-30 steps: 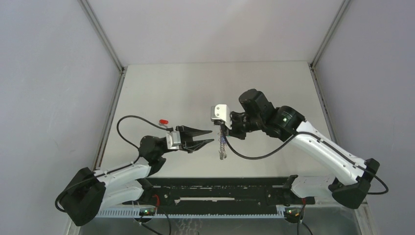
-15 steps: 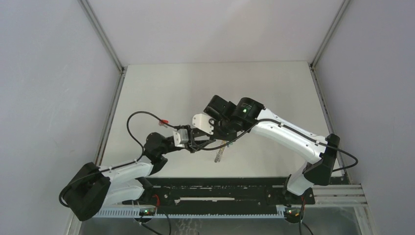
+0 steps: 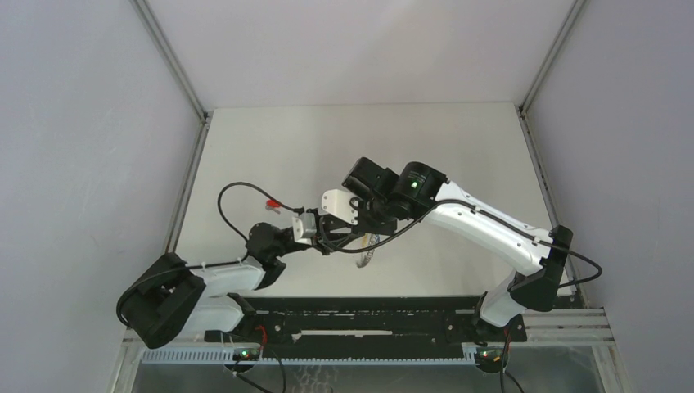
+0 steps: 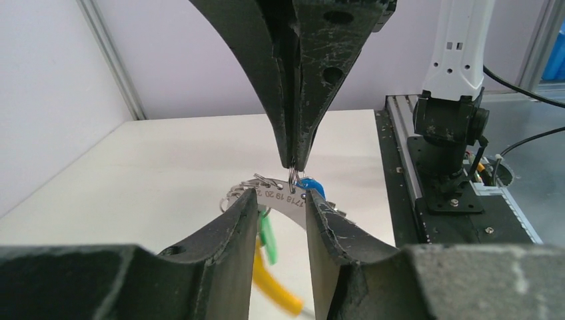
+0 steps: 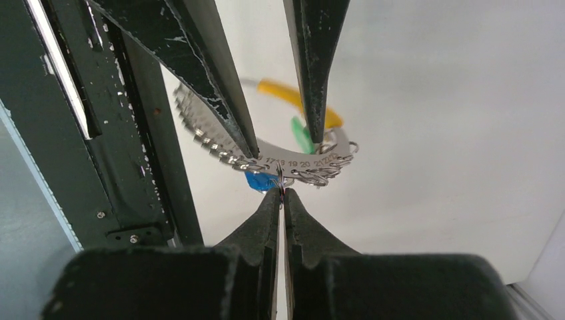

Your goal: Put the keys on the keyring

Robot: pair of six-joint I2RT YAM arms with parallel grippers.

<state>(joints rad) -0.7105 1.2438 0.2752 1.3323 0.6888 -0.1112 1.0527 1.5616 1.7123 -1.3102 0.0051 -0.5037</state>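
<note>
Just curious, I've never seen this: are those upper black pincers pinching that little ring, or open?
Shut. In the left wrist view the right gripper has its fingertips together, pinching the small ring.

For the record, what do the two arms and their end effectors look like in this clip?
Both arms have white link covers with black joints. A looping black cable runs along each, and a green light glows on the right arm. The left end effector and right end effector have scuffed black tapered fingers.

Right arm (image 3: 385, 201) now against left fingers (image 3: 331, 237).
</note>
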